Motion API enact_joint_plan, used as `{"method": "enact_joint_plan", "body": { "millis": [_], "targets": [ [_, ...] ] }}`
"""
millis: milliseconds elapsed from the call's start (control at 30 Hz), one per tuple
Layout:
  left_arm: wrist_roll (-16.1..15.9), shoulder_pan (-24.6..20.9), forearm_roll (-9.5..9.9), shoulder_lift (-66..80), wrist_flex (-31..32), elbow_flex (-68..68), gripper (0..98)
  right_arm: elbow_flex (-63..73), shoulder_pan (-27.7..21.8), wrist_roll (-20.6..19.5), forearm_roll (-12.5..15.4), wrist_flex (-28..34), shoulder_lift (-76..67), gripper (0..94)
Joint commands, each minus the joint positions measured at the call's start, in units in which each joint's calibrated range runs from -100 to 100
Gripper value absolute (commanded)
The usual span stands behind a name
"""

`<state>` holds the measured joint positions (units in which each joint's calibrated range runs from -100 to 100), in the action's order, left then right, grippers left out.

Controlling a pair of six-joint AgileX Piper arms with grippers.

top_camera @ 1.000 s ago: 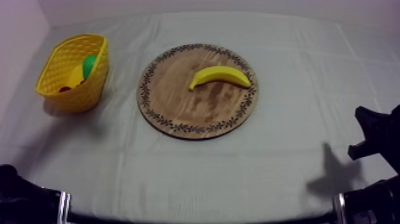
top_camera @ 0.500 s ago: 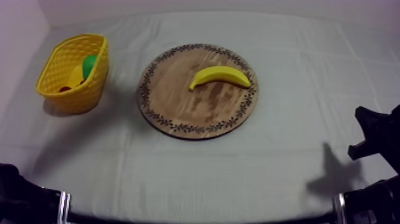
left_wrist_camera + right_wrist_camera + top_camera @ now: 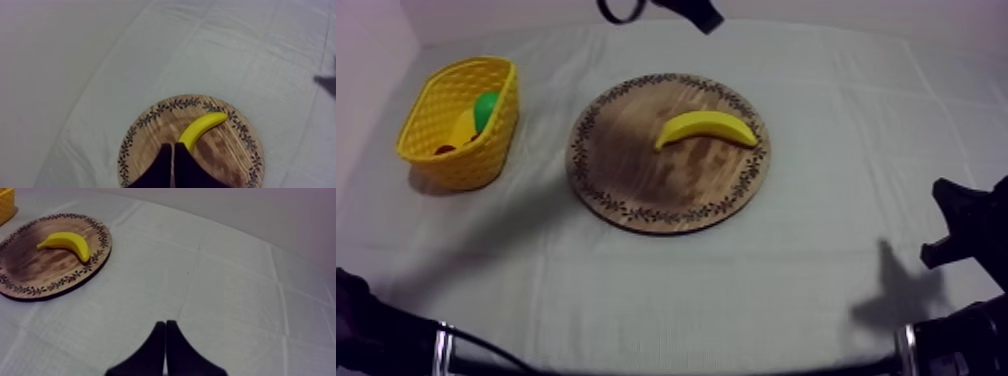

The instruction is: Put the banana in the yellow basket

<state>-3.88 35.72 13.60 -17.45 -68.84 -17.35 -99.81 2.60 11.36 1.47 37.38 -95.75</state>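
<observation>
Top view. Banana flat on the round wooden board, mid-counter. Yellow basket well apart from the board, toward the left side, already holding a green toy fruit and a small red fruit. Left arm entering beyond the board's far edge. Right arm low at its own side, far from the board.

Left wrist view. Left hand clenched to a narrow wedge, nothing held, poised above the board in line with one end of the banana. No contact visible.

Right wrist view. Right hand clenched, empty, over bare cloth. Board and banana well off, a corner of the basket beyond them.

Progress, as judged: nothing completed. Approach apparently under way by the left arm. Left to do: opening the hand, descent, grasp, lift, carry to the basket, release.
</observation>
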Motion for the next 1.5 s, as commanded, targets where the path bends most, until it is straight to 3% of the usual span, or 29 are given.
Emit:
{"method": "enact_joint_plan", "body": {
  "millis": [0, 600, 667, 833, 967, 1133, 1467],
  "targets": [
    [-0.11, 0.14, 0.11, -2.65, 0.66, -0.55, 0.0, 0.03, 0.00, 0.00, 0.02, -0.05, 0.00, 0.3],
    [-1.71, -0.65, 0.75, -13.08, 4.07, -6.41, 0.2, 0.03, 0.00, 0.00, 0.02, -0.05, 0.00, 0.3],
    [-1.64, -0.80, 0.85, -13.27, 4.22, -6.71, 5.8, 0.03, 0.00, 0.00, 0.02, -0.05, 0.00, 0.3],
    [-2.29, -1.41, 0.72, -13.48, 3.47, -7.22, 43.2, 0.03, 0.00, 0.00, 0.02, -0.05, 0.00, 0.3],
    [-3.76, -1.55, 0.48, -13.39, 1.58, -7.26, 60.9, 0.03, 0.00, 0.00, 0.02, -0.05, 0.00, 0.3],
    [-5.01, -1.54, 0.25, -12.81, -0.03, -6.39, 68.6, 0.03, 0.00, 0.00, 0.02, -0.05, 0.00, 0.3],
    [-6.20, -1.75, 0.46, -10.87, -0.83, -2.96, 71.1, 0.03, 0.00, 0.00, 0.02, -0.05, 0.00, 0.3]
  ]
}}
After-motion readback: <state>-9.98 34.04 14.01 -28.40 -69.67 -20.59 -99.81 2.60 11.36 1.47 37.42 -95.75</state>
